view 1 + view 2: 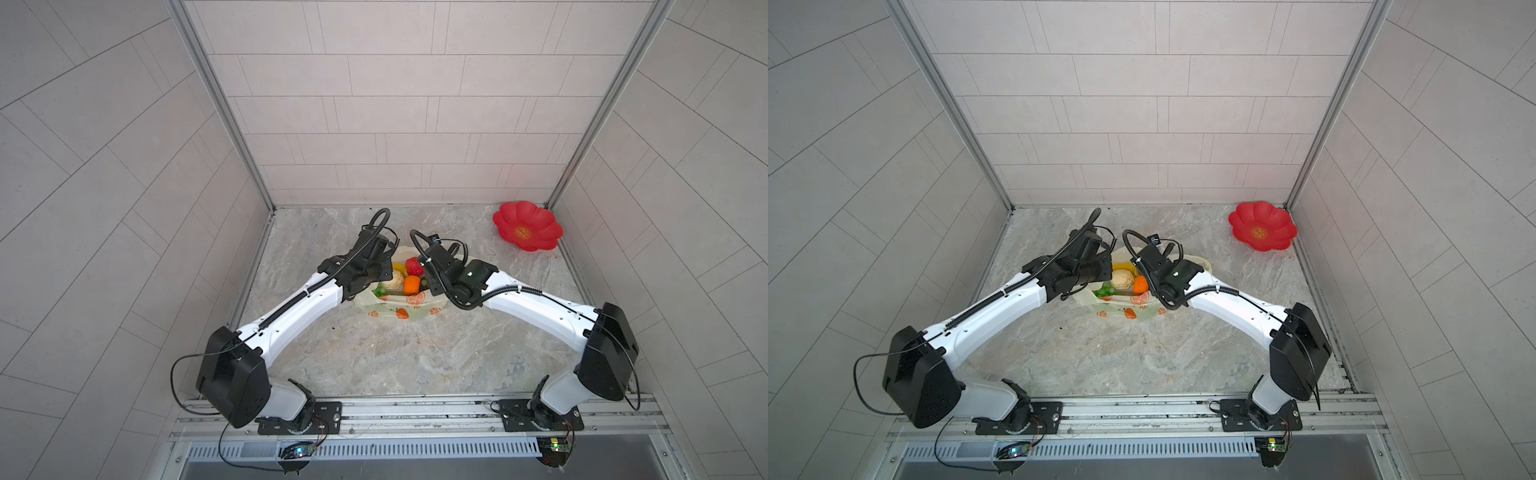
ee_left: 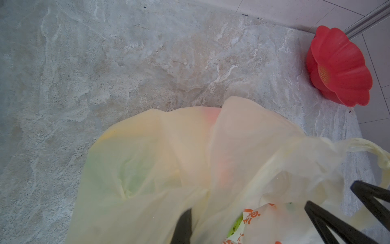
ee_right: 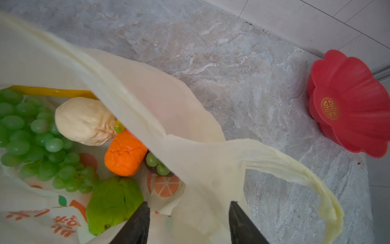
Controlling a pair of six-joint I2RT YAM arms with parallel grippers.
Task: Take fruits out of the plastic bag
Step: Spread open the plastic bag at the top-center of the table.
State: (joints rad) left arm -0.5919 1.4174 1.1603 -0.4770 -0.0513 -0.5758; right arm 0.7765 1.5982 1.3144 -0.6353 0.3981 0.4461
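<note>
The plastic bag lies mid-table between both arms with its mouth spread, and both top views show it. Inside lie the fruits: green grapes, a cream bulb, an orange, a green kiwi-like ball, a banana and a red piece. My left gripper is shut on the bag's film at its left rim, and only one finger shows. My right gripper is open, its fingers astride the bag's right rim with film between them. One loop handle trails on the table.
A red flower-shaped plate sits flat in the back right corner against the wall. Tiled walls close the table on three sides. The arm bases sit on a rail along the front edge.
</note>
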